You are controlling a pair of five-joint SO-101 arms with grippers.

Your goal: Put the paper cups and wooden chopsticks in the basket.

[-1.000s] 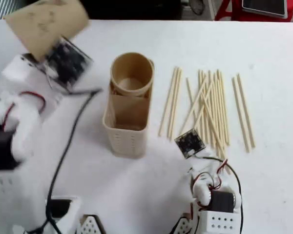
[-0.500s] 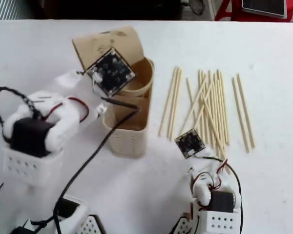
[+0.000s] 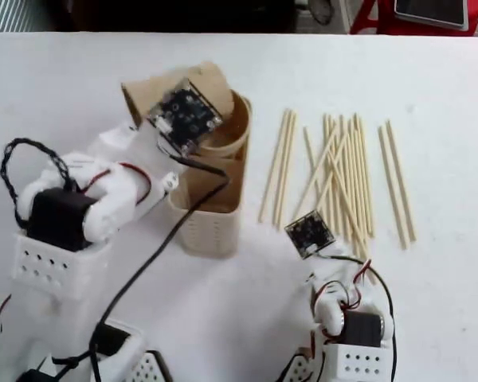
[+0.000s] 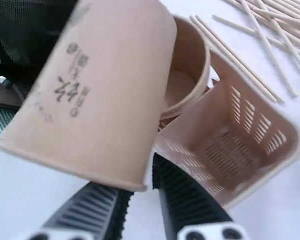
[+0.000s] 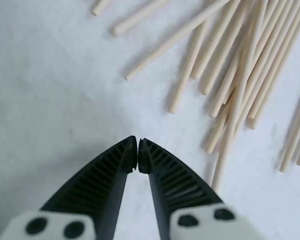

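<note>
Left claw [image 4: 142, 177] clamps a tilted paper cup [image 4: 105, 85] just above the basket [image 4: 240, 135].
Held by the rim alone, it could slip or snag the cup already inside [image 4: 187, 75]; right claw [image 5: 138, 150] sits closed and empty beside the chopsticks [image 3: 342, 175].

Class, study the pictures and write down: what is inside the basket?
One paper cup stands upright at the basket's far end, mouth up. The left gripper holds a second cup tilted over it, covering part of its rim. The basket's floor beneath is hidden.
</note>
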